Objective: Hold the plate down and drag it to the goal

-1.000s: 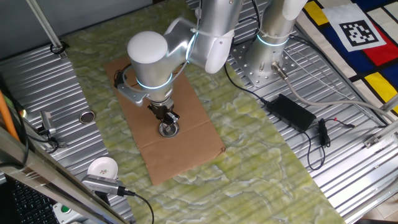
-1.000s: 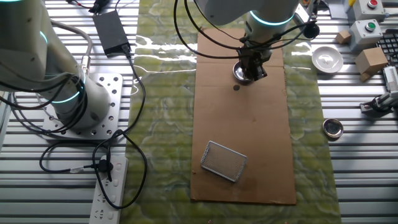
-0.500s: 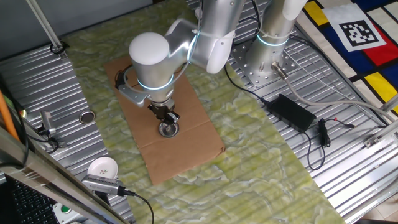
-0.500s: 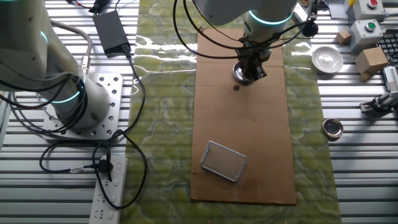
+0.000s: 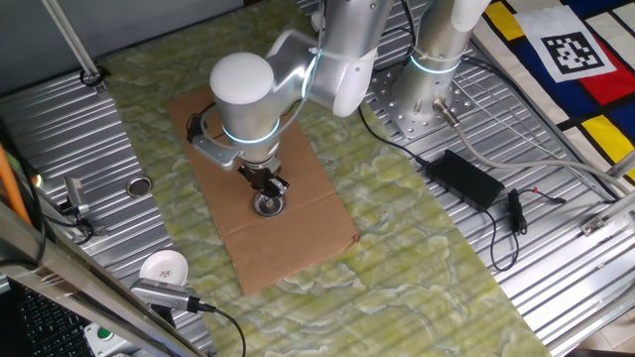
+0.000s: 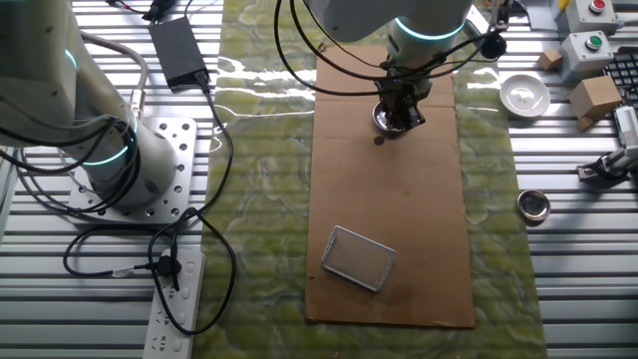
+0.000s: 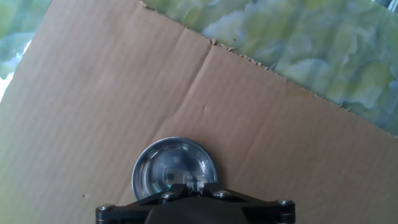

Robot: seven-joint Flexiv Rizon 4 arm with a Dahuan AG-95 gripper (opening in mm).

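Observation:
The plate (image 5: 269, 206) is a small shiny round silver dish with a raised rim. It lies on the brown cardboard sheet (image 5: 308, 230), near the sheet's fold. My gripper (image 5: 265, 191) stands straight above it, jaws closed together, with the fingertips down inside the dish. In the other fixed view the plate (image 6: 385, 120) shows at the far end of the cardboard (image 6: 399, 219), partly hidden by the gripper (image 6: 400, 112). In the hand view the plate (image 7: 163, 167) sits at the bottom middle, with the gripper's tips (image 7: 193, 183) resting on its near part.
A darker flat metal disc (image 5: 138, 185) lies on the ribbed table at the left. A white round cup (image 5: 164, 268) stands near the front. A mesh-topped rectangular block (image 6: 359, 257) lies on the cardboard's other end. A black power adapter (image 5: 464, 177) and cables lie beside a second arm's base (image 5: 425, 91).
The arm's wrist has shifted slightly; the gripper stays pressed in the plate, which has crept only a little along the cardboard.

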